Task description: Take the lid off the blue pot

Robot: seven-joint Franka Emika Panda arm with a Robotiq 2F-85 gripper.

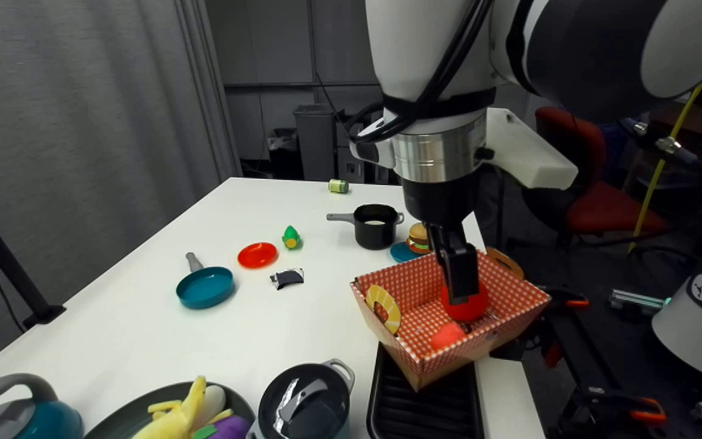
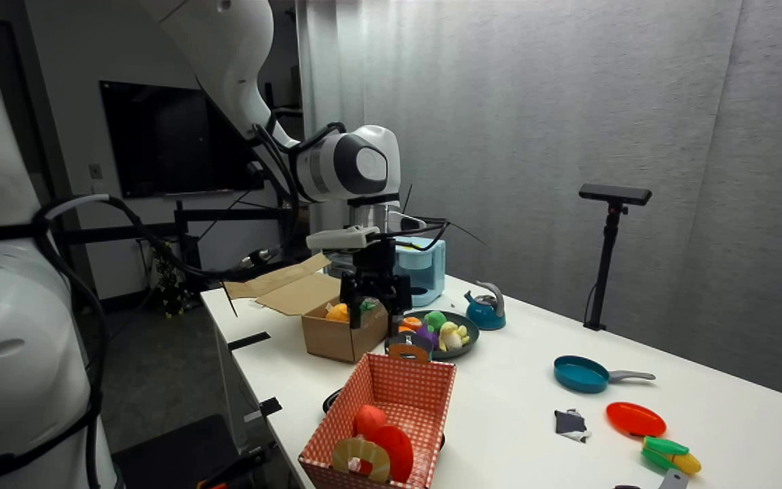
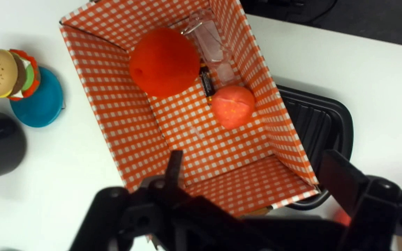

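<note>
The blue pot (image 1: 343, 422) stands at the near bottom edge of an exterior view, partly cut off, with a light grey side handle. The lid (image 1: 302, 399), glassy and dark with bright reflections, lies on top of the pot. In an exterior view the pot (image 2: 426, 347) is mostly hidden behind the basket's end. My gripper (image 2: 373, 328) is open and empty, pointing down, above the checked basket; it appears edge-on in an exterior view (image 1: 460, 297). In the wrist view its fingers (image 3: 253, 155) are spread wide. The pot and lid are out of the wrist view.
The red-checked basket (image 3: 281, 205) holds a red ball (image 3: 164, 62) and small items; it rests on a black ridged tray (image 1: 424, 414). Near the pot are a pan of toy vegetables (image 2: 472, 333), a teal kettle (image 2: 486, 314) and a cardboard box (image 2: 326, 339). A black pot (image 1: 375, 235) stands farther off.
</note>
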